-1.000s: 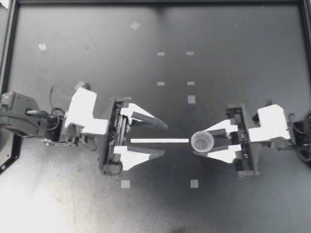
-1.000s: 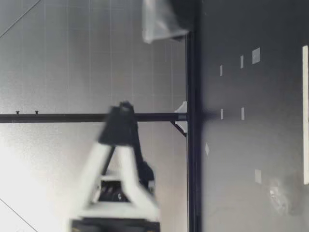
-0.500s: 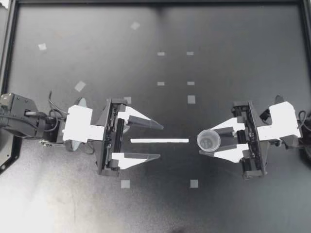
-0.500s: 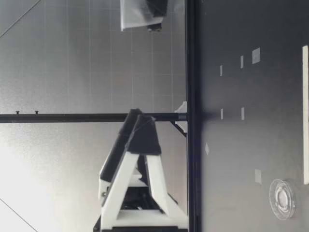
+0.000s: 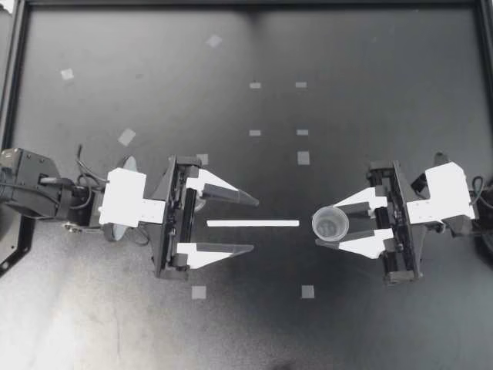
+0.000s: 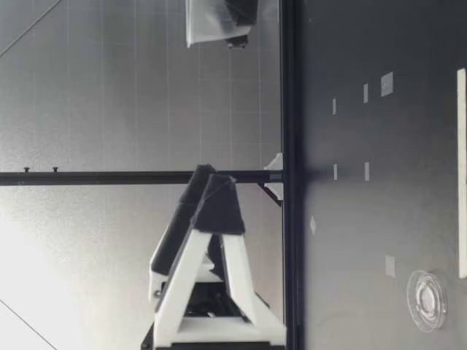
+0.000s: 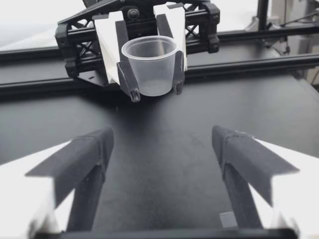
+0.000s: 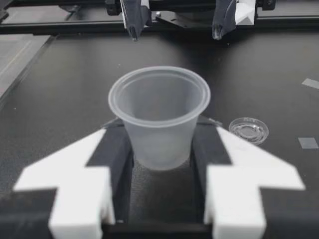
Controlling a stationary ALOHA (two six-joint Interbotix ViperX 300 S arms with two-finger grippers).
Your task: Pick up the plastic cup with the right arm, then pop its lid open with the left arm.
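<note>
Lid half covered
From above, the clear lid (image 8: 248, 129) lies largely hidden under one finger of my left gripper (image 5: 255, 225).

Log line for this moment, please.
right gripper: shut on cup, upright | left gripper: open, empty, facing cup | lid: flat on table

Small cup (image 5: 330, 224) of translucent, frosted plastic, smooth-walled, with a thin rolled rim. The right gripper (image 5: 323, 227) and left gripper (image 5: 255, 225) have fingers (image 8: 65, 189) of smooth white plastic, faced with matt black pads (image 7: 84, 159). The table (image 5: 370, 92) is a matt black sheet with a faint sheen where light falls on it. A round lid (image 8: 248, 130) is clear, glossy plastic. A long strip (image 5: 253, 223) and small squares (image 5: 303, 158) look like matt white tape, paper-like.
</note>
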